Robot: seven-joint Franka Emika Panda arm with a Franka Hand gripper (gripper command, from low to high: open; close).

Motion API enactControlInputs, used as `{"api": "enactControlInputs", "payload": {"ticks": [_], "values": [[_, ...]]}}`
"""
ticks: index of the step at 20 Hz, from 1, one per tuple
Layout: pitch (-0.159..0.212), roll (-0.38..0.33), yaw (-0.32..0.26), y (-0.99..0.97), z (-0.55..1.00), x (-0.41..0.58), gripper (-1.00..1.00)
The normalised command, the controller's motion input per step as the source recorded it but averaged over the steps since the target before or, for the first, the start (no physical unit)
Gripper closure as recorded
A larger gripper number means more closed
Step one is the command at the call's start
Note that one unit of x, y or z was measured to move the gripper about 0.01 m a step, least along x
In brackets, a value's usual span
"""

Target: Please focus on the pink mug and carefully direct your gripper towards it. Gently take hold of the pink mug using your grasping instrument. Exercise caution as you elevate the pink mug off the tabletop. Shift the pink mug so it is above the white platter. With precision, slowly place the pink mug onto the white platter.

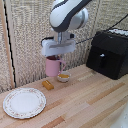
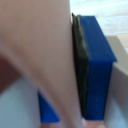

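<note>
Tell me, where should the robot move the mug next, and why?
Probably sideways toward the plate. The gripper already holds the mug up off the table, but the plate lies nearer the exterior view's left, not under it.

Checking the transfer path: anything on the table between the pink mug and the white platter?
Exterior view: the pink mug hangs in the gripper. Between it and the white platter lies a small orange block; otherwise bare wood.

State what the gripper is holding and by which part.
The gripper holds the pink mug by its rim wall: the wrist view shows a blue finger pressed against the pink wall.
</note>
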Motion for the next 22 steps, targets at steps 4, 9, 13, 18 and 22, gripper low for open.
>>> {"api": "enactControlInputs", "payload": {"ticks": [4,9,13,18,22], "values": [[0.057,0.0,-0.013,0.93,0.0,0.367,1.0],[0.041,-0.004,0.0,0.84,-0.07,0.577,1.0],[0.036,-0.032,0.004,0.72,-0.2,0.578,1.0],[0.003,-0.059,0.036,0.42,-0.39,0.382,1.0],[0.001,-0.079,0.04,0.44,-0.42,0.228,1.0]]}}
